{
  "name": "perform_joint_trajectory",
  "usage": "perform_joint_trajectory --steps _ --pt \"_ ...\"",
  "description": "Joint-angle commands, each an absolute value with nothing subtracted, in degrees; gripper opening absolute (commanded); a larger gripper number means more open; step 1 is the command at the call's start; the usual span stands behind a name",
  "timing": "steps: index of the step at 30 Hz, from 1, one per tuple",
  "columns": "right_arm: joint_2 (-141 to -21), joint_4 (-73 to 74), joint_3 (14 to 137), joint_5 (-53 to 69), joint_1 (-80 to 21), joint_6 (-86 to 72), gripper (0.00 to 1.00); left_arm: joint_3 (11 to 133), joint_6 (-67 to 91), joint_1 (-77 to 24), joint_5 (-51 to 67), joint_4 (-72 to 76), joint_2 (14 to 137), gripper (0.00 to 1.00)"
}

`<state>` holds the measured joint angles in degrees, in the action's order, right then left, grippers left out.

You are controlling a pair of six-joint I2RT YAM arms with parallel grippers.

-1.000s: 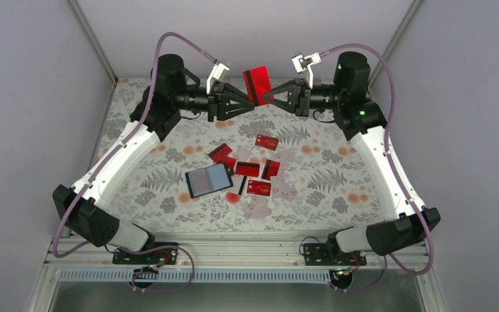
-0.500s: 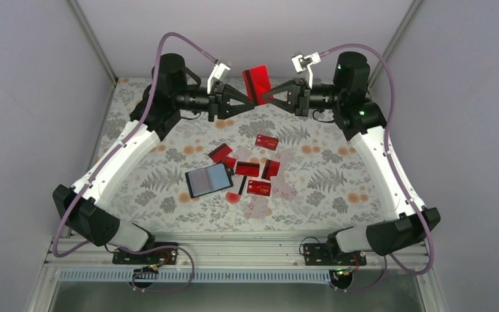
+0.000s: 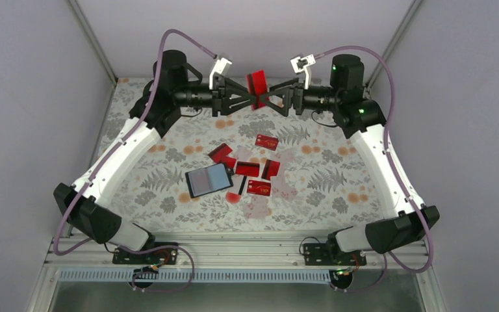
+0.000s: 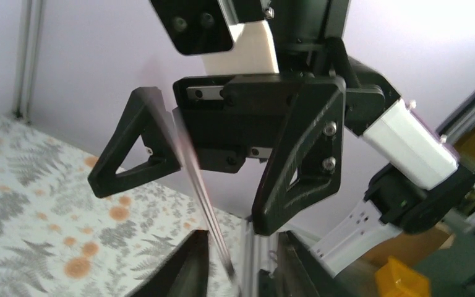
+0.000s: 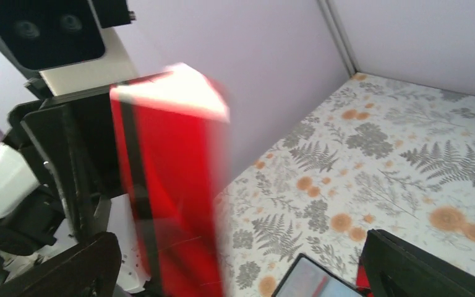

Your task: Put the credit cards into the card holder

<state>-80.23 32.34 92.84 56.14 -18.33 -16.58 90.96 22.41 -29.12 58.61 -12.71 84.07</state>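
Note:
One red credit card (image 3: 256, 83) with a black stripe stands upright in the air at the back of the table. My left gripper (image 3: 254, 100) is part open around its lower edge; in the left wrist view the credit card (image 4: 199, 182) shows edge-on, running down between my fingers (image 4: 185, 266). My right gripper (image 3: 264, 98) faces it tip to tip, jaws spread wide on either side of the card (image 5: 173, 185), which is blurred. The black card holder (image 3: 209, 179) lies open at mid-table. Several more credit cards (image 3: 247, 169) lie just right of it.
A small red round spot (image 3: 232, 198) sits in front of the loose cards. The floral tablecloth (image 3: 338, 188) covers the table. Grey walls close in the back and sides. A metal rail (image 3: 234, 244) runs along the near edge by the arm bases.
My right gripper has let go of the card and opened wide. Both grippers have closed in toward each other, and the card has turned more edge-on and now sits in the left jaws.

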Motion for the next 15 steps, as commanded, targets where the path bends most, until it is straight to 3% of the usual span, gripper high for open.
perform_joint_trajectory --steps 1,3,5,7,12,15 --pt "-78.46 31.57 90.62 51.93 -18.52 -16.96 0.97 93.12 19.39 -30.11 56.86 -17.60 86.41 0.35" --pt "-78.47 30.26 89.85 53.53 -18.55 -17.72 0.86 92.86 18.64 -30.96 55.63 -17.71 86.67 0.31" --pt "-78.39 29.68 88.91 53.70 -18.61 -17.88 0.65 92.40 18.11 -31.71 54.59 -17.61 87.06 0.06" --pt "-78.21 29.71 87.77 53.21 -18.63 -17.70 0.50 91.33 17.35 -32.23 52.36 -18.30 87.10 0.03" --pt "-76.91 30.60 84.11 50.73 -18.72 -17.40 0.43 87.99 15.54 -32.70 49.32 -21.38 86.83 0.02" --pt "-76.61 35.23 81.66 41.98 -18.90 -17.67 0.51 86.69 13.19 -33.16 43.28 -25.99 85.79 0.02"
